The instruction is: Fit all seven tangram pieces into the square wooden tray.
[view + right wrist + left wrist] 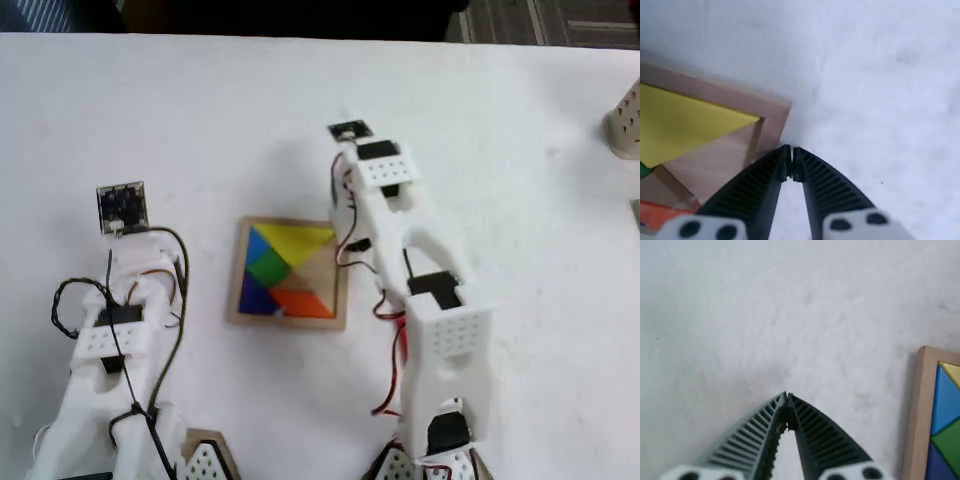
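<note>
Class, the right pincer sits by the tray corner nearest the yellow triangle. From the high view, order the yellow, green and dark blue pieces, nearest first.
1. Yellow triangle, in the corner of the tray beside the right pincer.
2. Green piece, near the middle.
3. Dark blue piece, in the opposite corner.

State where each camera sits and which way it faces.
High view: fixed above, looking down on the table, the tray, left arm and right arm.
Left wrist view: on the left arm, looking past the shut left tool at table beside the tray.
Right wrist view: on the right arm, looking past the shut right tool at the tray's corner.
Shared: all show the tray.
</note>
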`<state>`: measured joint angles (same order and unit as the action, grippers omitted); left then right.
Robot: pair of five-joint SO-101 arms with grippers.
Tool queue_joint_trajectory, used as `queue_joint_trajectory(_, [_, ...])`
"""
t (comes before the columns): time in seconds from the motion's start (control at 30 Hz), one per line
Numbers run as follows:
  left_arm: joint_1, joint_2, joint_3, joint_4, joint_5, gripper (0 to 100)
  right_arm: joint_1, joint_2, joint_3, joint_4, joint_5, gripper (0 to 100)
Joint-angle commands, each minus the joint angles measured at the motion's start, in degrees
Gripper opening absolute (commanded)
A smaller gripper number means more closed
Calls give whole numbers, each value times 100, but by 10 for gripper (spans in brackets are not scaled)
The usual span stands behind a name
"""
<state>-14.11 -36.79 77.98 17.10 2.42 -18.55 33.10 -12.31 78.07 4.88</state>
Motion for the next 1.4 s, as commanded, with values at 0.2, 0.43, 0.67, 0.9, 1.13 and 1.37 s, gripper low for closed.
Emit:
queue_joint_trajectory(0.2, [84,-198,-44,-193,-62,20,92,-989,-220,734,53,18])
queue_joint_trajectory(0.43, [84,-198,-44,-193,-62,20,268,-2756,2312,154,70,18])
queue_joint_trajectory(0.67, [75,-198,-44,-193,-62,20,936,-5156,5108,-1244,369,18])
queue_joint_trajectory(0.9, [75,-198,-44,-193,-62,20,2290,-5429,6171,-804,2567,18])
queue_joint_trajectory(1.13, [75,-198,-44,-193,-62,20,2897,-5429,6567,-822,3499,18])
queue_joint_trajectory(1.37, [75,-198,-44,-185,-62,20,2844,-5411,6558,-1692,2884,18])
